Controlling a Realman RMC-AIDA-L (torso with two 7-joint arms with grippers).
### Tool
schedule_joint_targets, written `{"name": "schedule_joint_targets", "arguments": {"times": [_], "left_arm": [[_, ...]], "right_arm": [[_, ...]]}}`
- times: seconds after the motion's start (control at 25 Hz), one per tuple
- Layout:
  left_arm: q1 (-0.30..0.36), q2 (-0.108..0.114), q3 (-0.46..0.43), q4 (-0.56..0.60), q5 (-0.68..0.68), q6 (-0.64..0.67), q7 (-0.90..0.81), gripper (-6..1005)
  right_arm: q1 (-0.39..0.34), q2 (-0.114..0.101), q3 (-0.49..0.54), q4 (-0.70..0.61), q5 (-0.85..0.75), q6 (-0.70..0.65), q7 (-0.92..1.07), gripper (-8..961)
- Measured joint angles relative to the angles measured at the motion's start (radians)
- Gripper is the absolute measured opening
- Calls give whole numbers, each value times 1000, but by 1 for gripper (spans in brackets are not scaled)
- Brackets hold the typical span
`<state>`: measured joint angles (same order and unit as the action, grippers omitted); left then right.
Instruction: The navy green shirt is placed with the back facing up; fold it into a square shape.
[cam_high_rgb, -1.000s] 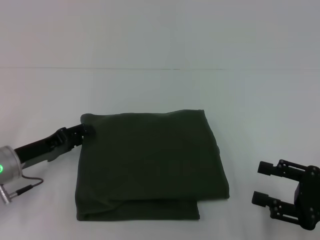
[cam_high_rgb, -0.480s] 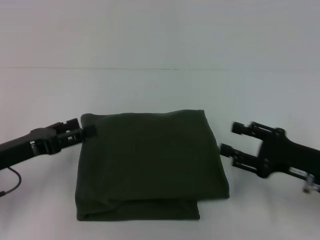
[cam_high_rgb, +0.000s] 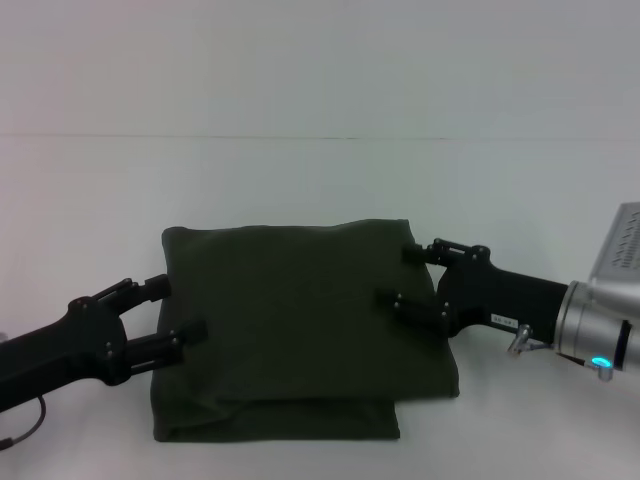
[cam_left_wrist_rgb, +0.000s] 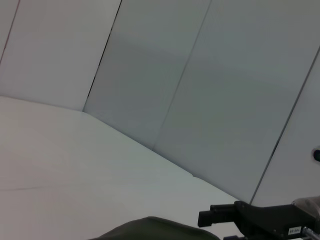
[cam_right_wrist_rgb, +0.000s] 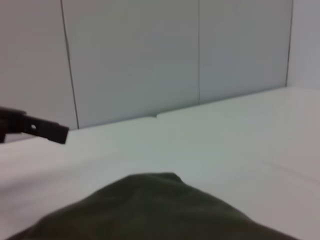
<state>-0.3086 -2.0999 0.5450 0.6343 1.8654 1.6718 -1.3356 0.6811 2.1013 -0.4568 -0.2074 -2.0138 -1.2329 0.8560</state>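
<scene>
Both claws have closed in on the shirt (cam_high_rgb: 300, 325): left claw (cam_high_rgb: 175, 315) and right claw (cam_high_rgb: 405, 275) gape wide, apparently empty; a snagged edge could undo folds.

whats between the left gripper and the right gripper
In the head view, only the folded dark olive-green shirt lies between the left gripper and right gripper.

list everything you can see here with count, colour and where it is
navy green shirt: one, dark olive green, folded into a rough square, lying flat at the middle of the table
table: one, white, under the shirt and across the whole scene
wall panels: several, pale grey, behind the table in the wrist views
left gripper: one, black, open, at the shirt's left edge
right gripper: one, black, open, fingers over the shirt's right edge near its far corner
</scene>
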Motion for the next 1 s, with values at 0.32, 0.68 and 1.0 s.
{"name": "schedule_joint_targets", "arguments": {"times": [0.32, 0.68, 1.0], "left_arm": [[17, -11, 4, -5, 17, 4, 38, 948], [9, -11, 7, -16, 46, 5, 40, 947], [9, -7, 18, -16, 84, 38, 122, 947]], "right_arm": [[-7, 0, -30, 61, 1, 154, -1, 714], [-30, -3, -24, 57, 7, 136, -1, 714], [-146, -10, -26, -53, 38, -178, -1, 713]]}}
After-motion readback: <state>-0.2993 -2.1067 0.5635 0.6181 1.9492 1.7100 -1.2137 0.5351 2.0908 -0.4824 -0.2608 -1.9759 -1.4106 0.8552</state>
